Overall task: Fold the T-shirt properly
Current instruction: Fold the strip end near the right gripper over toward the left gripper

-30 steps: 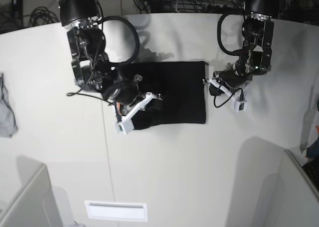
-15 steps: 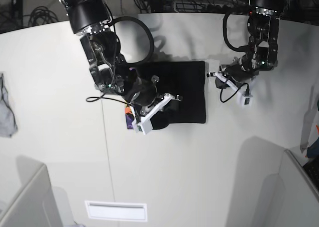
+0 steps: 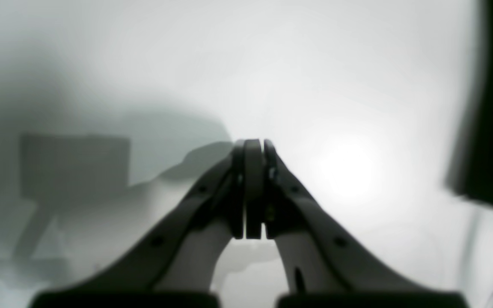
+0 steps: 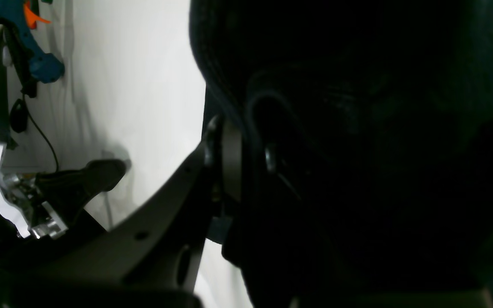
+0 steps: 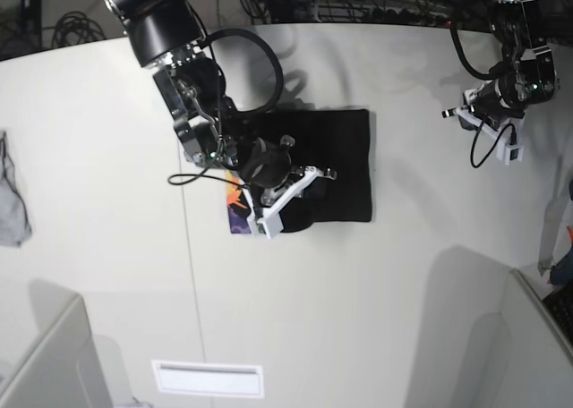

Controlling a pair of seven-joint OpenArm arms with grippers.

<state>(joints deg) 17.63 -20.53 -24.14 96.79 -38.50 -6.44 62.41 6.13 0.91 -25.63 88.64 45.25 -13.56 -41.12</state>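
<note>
We found the T-shirt (image 5: 336, 162) lying near the middle of the white table (image 5: 358, 318), already reduced to a compact black rectangle, with a strip of its orange and purple print (image 5: 235, 207) turned up along the side nearest the right arm. That side was lifted and doubled over toward the rest of the cloth. The right gripper (image 5: 309, 177) had its fingers pinched on a fold of the black fabric; in the right wrist view the dark cloth filled most of the frame and wrapped over the fingertip (image 4: 229, 158), so the hold looked secure.

We judged the fold to be well along: the sleeves and body appeared tucked in, and what remained was to lay this last flap flat across the stack, let go of it and smooth the edges.

Farther out, the left gripper (image 5: 458, 114) hung well clear of the shirt, above bare table, its fingers (image 3: 253, 188) pressed together on nothing. At the table's edge a small grey cloth (image 5: 11, 202) lay untouched.
</note>
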